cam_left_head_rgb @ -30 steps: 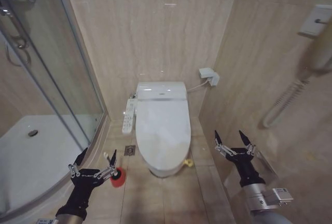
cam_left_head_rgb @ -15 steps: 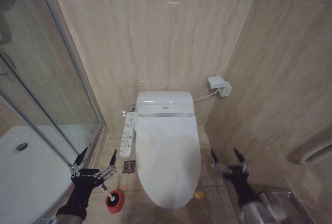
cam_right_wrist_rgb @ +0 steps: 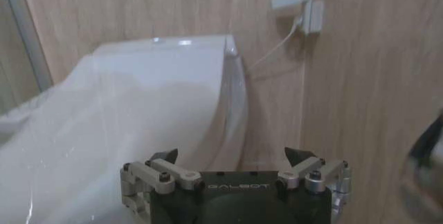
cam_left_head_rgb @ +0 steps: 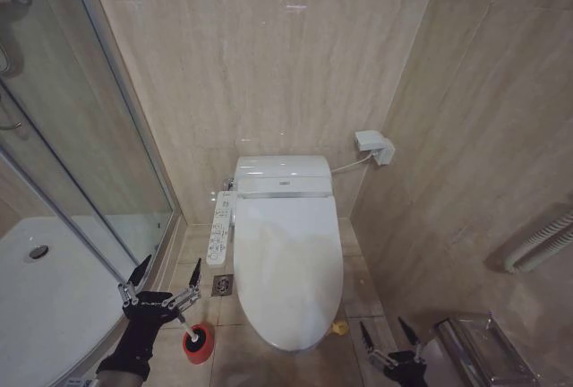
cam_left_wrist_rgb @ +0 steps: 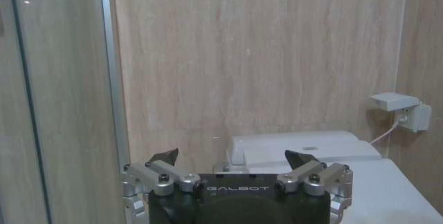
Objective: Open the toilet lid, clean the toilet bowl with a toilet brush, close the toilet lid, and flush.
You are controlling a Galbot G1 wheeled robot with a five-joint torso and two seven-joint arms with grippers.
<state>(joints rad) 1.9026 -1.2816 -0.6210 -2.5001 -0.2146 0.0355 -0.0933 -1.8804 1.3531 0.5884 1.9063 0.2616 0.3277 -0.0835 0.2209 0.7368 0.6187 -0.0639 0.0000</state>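
The left gripper (cam_left_head_rgb: 165,278) is held low beside the glass shower door (cam_left_head_rgb: 81,172), its fingers spread apart with nothing between them. Just below and in front of it, the toilet brush (cam_left_head_rgb: 198,340) is seen standing in its round red holder on the tiled floor, between the shower tray (cam_left_head_rgb: 36,306) and the toilet. In the left wrist view the same gripper (cam_left_wrist_rgb: 231,157) is shown with its fingers apart, pointed at the beige back wall and the toilet's rear housing (cam_left_wrist_rgb: 304,149).

The right gripper (cam_left_head_rgb: 387,337) is held low near the right wall, its fingers also apart and empty; in the right wrist view it (cam_right_wrist_rgb: 232,154) is aimed along the toilet's right flank.

The toilet lid (cam_left_head_rgb: 286,266) is seen closed, lying flat over the bowl. A control panel (cam_left_head_rgb: 220,226) is mounted along the toilet's left side, and a wall socket (cam_left_head_rgb: 373,146) is fixed to the right of the toilet, near the back corner.
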